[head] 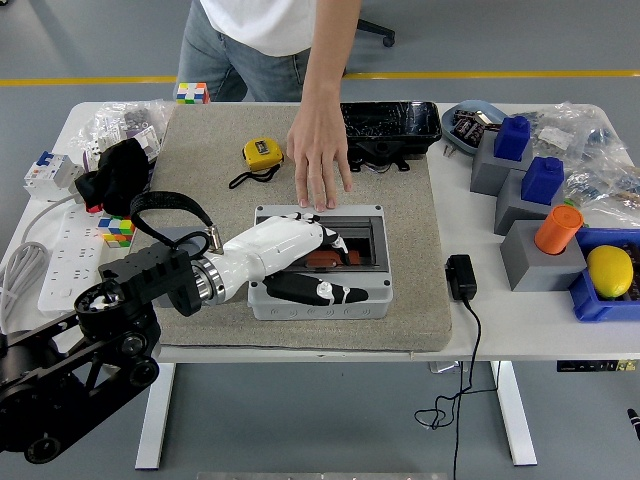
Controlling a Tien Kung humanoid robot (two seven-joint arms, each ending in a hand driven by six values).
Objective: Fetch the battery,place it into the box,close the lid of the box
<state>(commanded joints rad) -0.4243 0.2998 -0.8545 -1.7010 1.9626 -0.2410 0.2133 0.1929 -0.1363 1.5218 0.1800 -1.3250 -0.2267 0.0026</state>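
Head view: we see the left robot hand (300, 262) lying over the grey box (322, 263), its white fingers (325, 238) loosely spread on the box's top and its dark thumb stretched along the front edge; it grips nothing. The black left arm (95, 335) comes in from the lower left of the box. Through the box's window, just right of the fingers, an orange battery (328, 256) shows inside. Whether the lid sits fully down we cannot tell.

A person's hand (319, 158) rests palm down just behind the box, fingertips at its rear edge. The box sits on a tan mat (200, 190) on the white surface (500, 320). Behind the box, left of the person's hand, lies a yellow tape measure (262, 153). A black adapter (461, 277) lies just right of the box. Further right stand grey blocks with blue caps (512, 138), an orange cylinder (558, 229) and a yellow lemon (611, 271) in a blue tray.
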